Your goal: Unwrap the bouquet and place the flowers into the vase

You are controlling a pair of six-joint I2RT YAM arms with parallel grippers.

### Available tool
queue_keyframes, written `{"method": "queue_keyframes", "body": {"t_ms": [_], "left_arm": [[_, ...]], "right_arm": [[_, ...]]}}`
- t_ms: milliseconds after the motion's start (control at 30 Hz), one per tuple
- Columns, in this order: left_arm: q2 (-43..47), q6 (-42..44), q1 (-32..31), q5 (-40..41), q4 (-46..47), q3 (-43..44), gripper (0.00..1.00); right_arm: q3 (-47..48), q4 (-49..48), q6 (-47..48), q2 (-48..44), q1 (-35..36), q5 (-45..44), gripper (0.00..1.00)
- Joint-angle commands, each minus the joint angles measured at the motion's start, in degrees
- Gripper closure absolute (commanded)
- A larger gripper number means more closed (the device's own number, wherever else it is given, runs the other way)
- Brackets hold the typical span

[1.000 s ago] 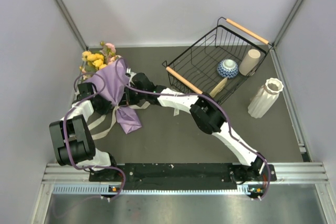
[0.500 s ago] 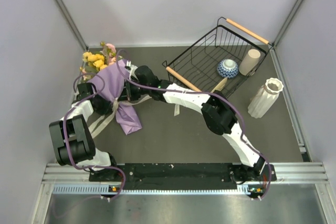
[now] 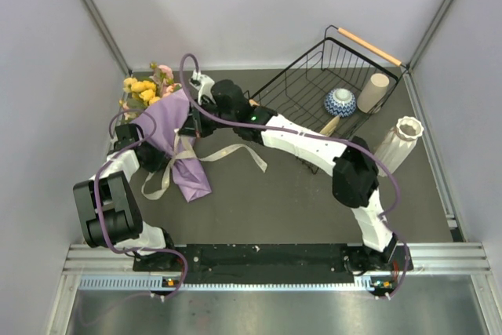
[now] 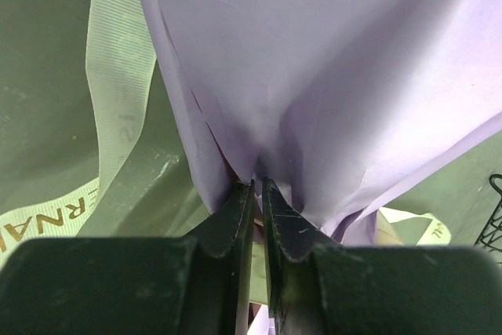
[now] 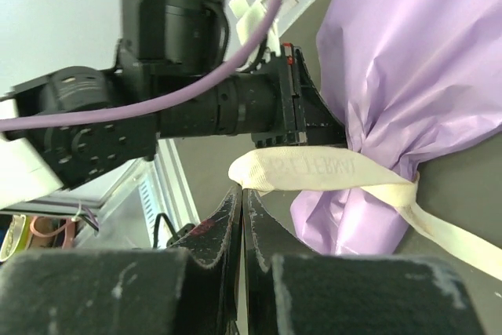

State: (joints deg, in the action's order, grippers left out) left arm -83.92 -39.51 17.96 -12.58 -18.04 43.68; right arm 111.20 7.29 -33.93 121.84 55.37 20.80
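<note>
You were on the untying step. The bouquet (image 3: 174,143) lay at the left of the worktop (image 3: 259,202), blooms toward the far wall. Your left gripper (image 4: 257,186) was clamped on a fold of the paper (image 4: 329,60). Your right gripper (image 5: 241,191) was pinched on the ribbon (image 5: 306,166), which looped the cone's neck. The vase (image 3: 396,145) stood well apart at the right, no flowers in it. Next, I judge, the ribbon needed drawing clear without dragging the cone along.

L hand (image 4: 257,185) pinched nearly shut, arm folded; R hand (image 5: 241,192) fully shut, arm stretched far left.
</note>
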Motion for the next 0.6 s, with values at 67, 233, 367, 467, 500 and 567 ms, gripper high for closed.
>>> {"method": "queue_keyframes", "body": {"t_ms": [67,233,367,467,500,567], "left_arm": [[0.6,-0.13,0.76,1.07,1.61,-0.97,0.85],[0.51,-0.31,0.94,0.89,1.61,-0.79,0.85],[0.77,-0.4,0.94,0.71,1.78,-0.88,0.85],[0.69,-0.57,1.03,0.45,1.78,-0.97,0.85],[0.6,-0.57,1.2,0.19,1.87,-0.97,0.85],[0.69,-0.57,1.12,0.1,1.87,-0.79,0.85]], "right_arm": [[-0.54,3.16,8.43,-13.8,0.35,-4.88,1.0],[0.68,8.43,12.83,-19.88,0.17,-8.83,1.0],[2.71,13.01,17.83,-24.27,0.0,-12.61,1.0],[2.97,15.64,21.26,-28.58,0.0,-16.57,1.0],[2.89,16.43,22.15,-30.85,0.0,-17.71,1.0],[2.88,18.27,24.34,-33.15,0.0,-20.61,1.0]]}}
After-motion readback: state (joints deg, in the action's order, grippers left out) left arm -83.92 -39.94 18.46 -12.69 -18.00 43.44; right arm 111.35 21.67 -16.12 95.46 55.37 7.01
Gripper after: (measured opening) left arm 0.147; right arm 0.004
